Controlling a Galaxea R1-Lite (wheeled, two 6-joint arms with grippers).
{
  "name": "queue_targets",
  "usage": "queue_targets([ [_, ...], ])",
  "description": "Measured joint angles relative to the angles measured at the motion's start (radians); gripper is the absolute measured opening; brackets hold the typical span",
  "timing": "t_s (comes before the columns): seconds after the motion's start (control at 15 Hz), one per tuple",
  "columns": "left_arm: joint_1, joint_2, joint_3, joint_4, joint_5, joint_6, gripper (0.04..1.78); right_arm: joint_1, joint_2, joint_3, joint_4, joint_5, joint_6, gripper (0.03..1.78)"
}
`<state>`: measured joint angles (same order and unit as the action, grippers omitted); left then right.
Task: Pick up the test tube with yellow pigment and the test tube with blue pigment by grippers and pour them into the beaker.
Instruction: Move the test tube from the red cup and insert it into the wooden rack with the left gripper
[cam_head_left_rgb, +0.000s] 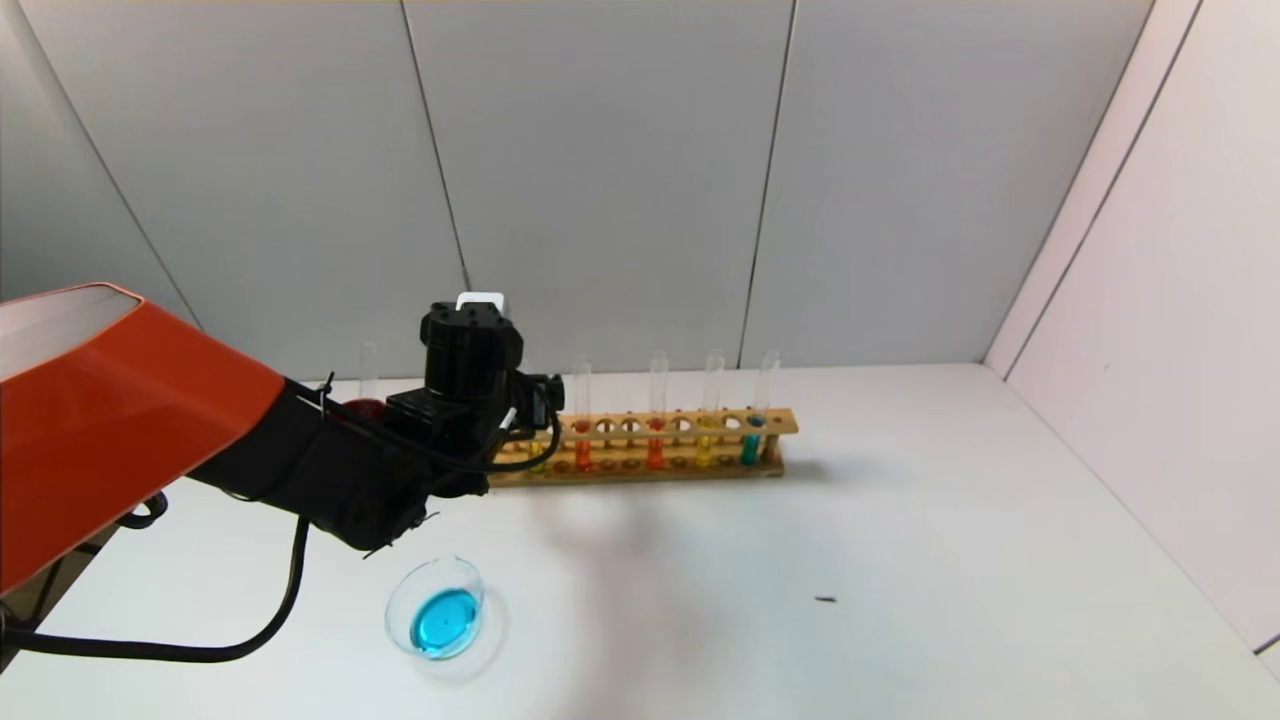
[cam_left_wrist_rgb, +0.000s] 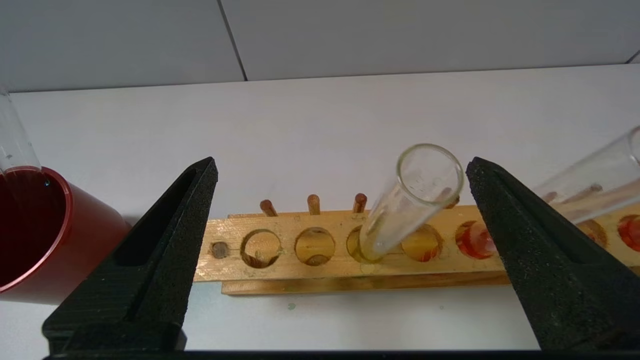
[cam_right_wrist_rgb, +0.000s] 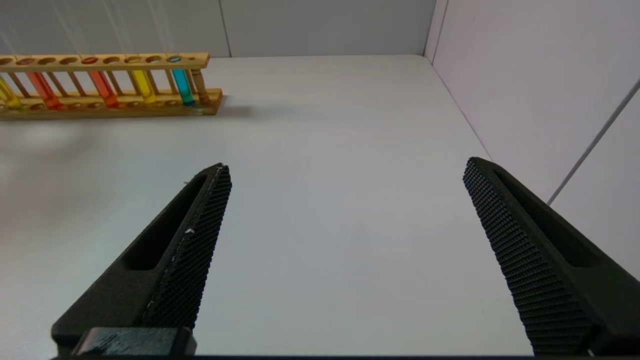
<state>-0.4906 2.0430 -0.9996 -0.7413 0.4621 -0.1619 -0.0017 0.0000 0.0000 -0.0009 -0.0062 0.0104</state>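
The left gripper (cam_left_wrist_rgb: 340, 220) hangs wide-jawed around the test tube with yellow pigment (cam_left_wrist_rgb: 407, 200) in the rack (cam_left_wrist_rgb: 350, 262) toward the worktop's back edge, apparently to grasp it.

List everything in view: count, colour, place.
wooden test tube rack: one, light brown, back of the table.
glass test tubes in the rack: five; yellow-green tube, two orange-red tubes, yellow tube, teal tube, from the robot's left to right.
clear glass beaker: one, blue liquid inside, front left.
dark red cup: one, beside the rack's left end.
empty clear tube: one, standing in the cup.
white table: one.
left gripper: black, jaws open astride the yellow-green tube, not touching.
right gripper: black, jaws open, above the table's right side.
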Motion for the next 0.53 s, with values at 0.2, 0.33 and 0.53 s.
queue_targets([
  [0.2, 0.001, 0.020, -0.021, -0.003, -0.002, -0.002, 1.75, 0.000, 0.000, 0.000, 0.000, 0.000, 0.000, 1.70],
  [0.33, 0.002, 0.034, -0.033, -0.003, -0.002, -0.001, 1.75, 0.000, 0.000, 0.000, 0.000, 0.000, 0.000, 1.70],
  [0.53, -0.005, 0.044, -0.043, -0.003, -0.002, -0.001, 1.71, 0.000, 0.000, 0.000, 0.000, 0.000, -0.001, 1.70],
])
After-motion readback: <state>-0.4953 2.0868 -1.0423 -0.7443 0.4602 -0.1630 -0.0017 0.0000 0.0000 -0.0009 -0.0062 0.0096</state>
